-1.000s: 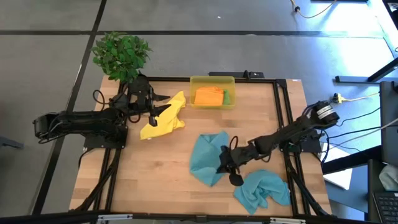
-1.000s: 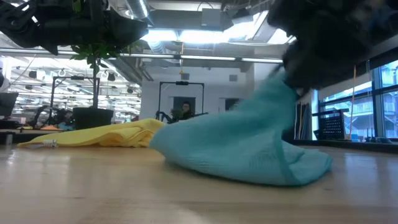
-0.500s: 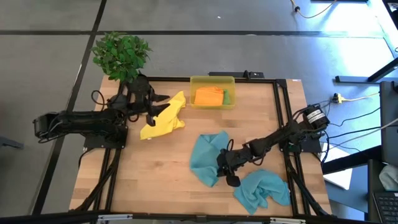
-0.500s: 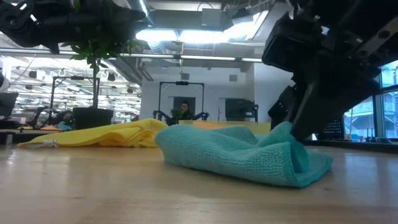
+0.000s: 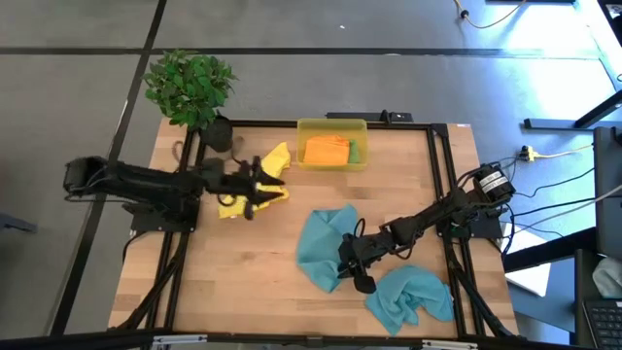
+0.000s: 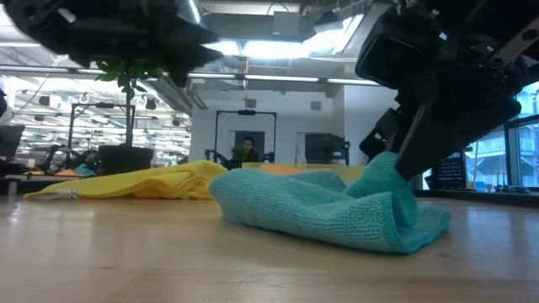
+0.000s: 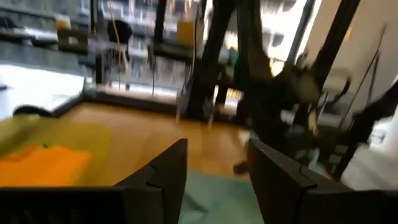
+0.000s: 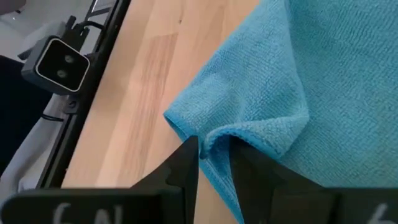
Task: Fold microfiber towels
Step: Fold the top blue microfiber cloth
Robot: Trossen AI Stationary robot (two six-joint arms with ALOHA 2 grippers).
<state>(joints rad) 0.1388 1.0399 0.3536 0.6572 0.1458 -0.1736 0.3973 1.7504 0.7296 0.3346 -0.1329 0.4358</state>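
Nearest the counter [image 5: 243, 282] front edge: a crumpled teal towel [image 5: 413, 297], untouched, not folded. Just beyond it, the second teal towel [image 5: 326, 243], rumpled, with the right gripper [image 5: 352, 267] down at its front edge. Fingers [image 8: 186, 163] a little apart, a raised fold of cloth lying between them; gripped or just let go, cannot tell. No neat fold on this one yet, going by the low view, only a soft heap [image 6: 337, 210].

Farther back on the left, the yellow towel [image 5: 260, 185], bunched up, with the left gripper [image 5: 255, 192] over it. Fingers [image 7: 168, 171] parted in the wrist view, nothing between them.

At the far edge, the yellow bin [image 5: 332, 144], holding an orange towel [image 5: 326, 150] that looks squared off and a sliver of green [image 5: 354, 151] beside it. Probably two done and binned, three left: yellow and both teal. Early to middle of the job, as a judgement.

Beyond the corner, a potted plant [image 5: 190, 86].
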